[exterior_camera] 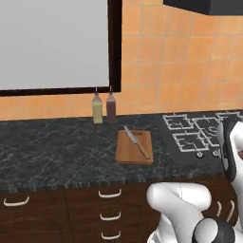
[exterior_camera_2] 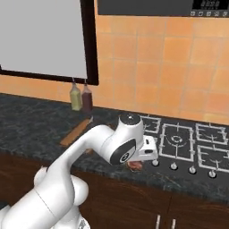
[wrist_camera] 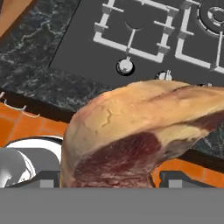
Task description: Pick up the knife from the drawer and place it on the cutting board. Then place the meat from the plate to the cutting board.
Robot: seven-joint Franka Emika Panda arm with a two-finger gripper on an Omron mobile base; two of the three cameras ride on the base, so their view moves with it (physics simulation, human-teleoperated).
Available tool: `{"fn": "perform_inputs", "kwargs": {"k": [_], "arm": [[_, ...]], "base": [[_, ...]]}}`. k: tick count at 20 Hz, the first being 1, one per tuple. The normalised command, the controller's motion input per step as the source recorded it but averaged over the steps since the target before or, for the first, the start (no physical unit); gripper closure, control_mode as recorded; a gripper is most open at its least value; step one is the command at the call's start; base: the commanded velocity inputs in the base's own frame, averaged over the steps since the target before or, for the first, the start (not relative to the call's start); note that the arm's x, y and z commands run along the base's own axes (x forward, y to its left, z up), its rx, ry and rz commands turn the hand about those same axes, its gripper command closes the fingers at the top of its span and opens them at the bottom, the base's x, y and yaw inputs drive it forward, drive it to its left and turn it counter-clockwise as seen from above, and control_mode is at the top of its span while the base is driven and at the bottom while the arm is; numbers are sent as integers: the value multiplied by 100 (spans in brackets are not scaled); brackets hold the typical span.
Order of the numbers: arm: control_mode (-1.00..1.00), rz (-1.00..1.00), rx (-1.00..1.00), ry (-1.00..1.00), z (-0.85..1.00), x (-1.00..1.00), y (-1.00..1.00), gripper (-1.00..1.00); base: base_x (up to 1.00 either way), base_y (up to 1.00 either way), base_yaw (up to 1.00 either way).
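Knife (exterior_camera: 137, 141) already on cutting board (exterior_camera: 135, 148), frame centre. Fingers (wrist_camera: 105, 177) pinching meat (wrist_camera: 140, 131), lifted over table edge; board placement left.

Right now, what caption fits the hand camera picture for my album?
Big lump of meat held up close between the gripper tips, with the stove below.

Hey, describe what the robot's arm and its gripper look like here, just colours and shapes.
The arm is glossy white, built of thick rounded segments with bulbous elbows. Its joints are dark: one round end cap is dark grey with a small pale mark, and black bands ring the segments. The gripper shows two small dark grey, blocky finger tips. No loose cables are visible.
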Motion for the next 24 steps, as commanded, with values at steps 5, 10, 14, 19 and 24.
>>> {"fn": "perform_inputs", "kwargs": {"k": [5,10,14,19,24], "arm": [[100,0,0,0,0,0,0,100],[100,0,0,0,0,0,0,100],[-100,-10,-1,0,19,66,41,100],[-100,-16,0,6,3,96,-4,100],[-100,0,-1,0,-29,30,-19,100]], "base": [[14,100,7],[36,100,0],[16,25,-1],[0,0,0],[0,0,0]]}}
